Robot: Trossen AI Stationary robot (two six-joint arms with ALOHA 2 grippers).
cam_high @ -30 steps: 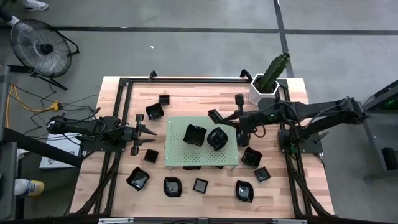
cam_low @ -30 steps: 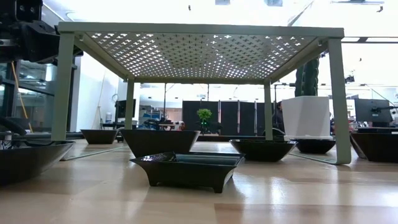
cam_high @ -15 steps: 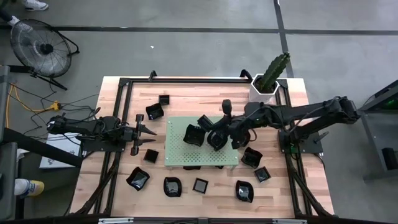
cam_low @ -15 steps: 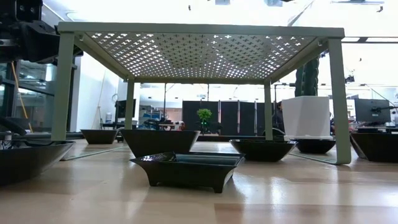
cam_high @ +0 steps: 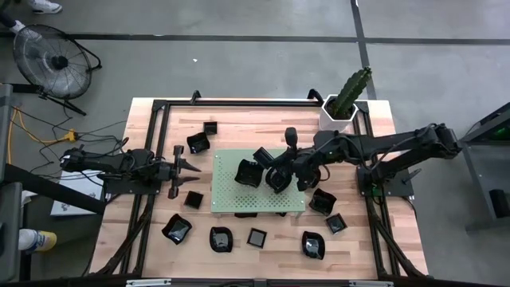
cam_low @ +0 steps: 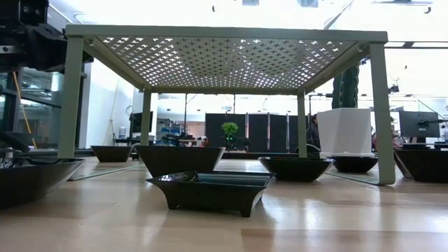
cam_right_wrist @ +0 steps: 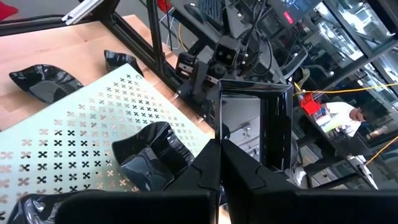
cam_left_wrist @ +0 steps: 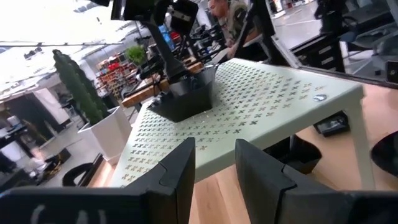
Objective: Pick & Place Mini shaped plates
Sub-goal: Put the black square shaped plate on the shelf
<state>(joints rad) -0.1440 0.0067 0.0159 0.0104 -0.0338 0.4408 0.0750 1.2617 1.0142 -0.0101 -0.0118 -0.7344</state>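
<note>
High view, wooden bench point(cam_high: 239, 115) on grey floor, green perforated board point(cam_high: 231, 199), black plates around, right fingers point(cam_right_wrist: 219, 163) pinching a square plate point(cam_right_wrist: 255, 127), left fingers point(cam_left_wrist: 214, 163) parted, empty.

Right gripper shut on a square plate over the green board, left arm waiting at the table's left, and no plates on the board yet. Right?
Not quite. The board already has two plates on it, as the high view shows. The rest stands: the right gripper is shut on a square plate over the board, and the left gripper waits at the table's left.
</note>
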